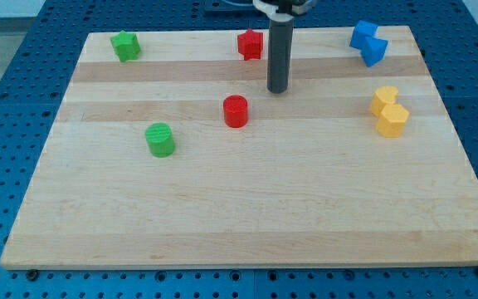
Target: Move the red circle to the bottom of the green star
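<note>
The red circle [236,111] stands near the middle of the wooden board [247,208]. The green star [125,46] sits at the board's top left corner. My tip [278,89] rests on the board, up and to the right of the red circle, with a gap between them. The rod rises to the view's top edge. The tip is far right of the green star.
A green circle [160,139] lies left of and below the red circle. A red block [251,44] sits at the top, left of the rod. Two blue blocks [368,41] are at top right. Two yellow blocks [388,111] are at the right.
</note>
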Tool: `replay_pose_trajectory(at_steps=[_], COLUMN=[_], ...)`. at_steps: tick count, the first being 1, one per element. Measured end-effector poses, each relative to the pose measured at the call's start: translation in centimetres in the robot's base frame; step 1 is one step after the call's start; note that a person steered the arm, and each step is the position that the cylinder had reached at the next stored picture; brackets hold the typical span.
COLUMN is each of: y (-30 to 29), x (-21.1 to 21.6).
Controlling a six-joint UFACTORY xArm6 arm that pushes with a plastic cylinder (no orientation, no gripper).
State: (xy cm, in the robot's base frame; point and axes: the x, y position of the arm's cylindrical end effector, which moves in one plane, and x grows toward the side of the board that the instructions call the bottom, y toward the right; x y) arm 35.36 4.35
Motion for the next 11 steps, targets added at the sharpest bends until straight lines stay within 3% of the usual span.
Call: replay_pose_trajectory(at_steps=[2, 7, 11], y=[-1.3, -17.0, -21.9], x=[4.3, 4.3, 2.4])
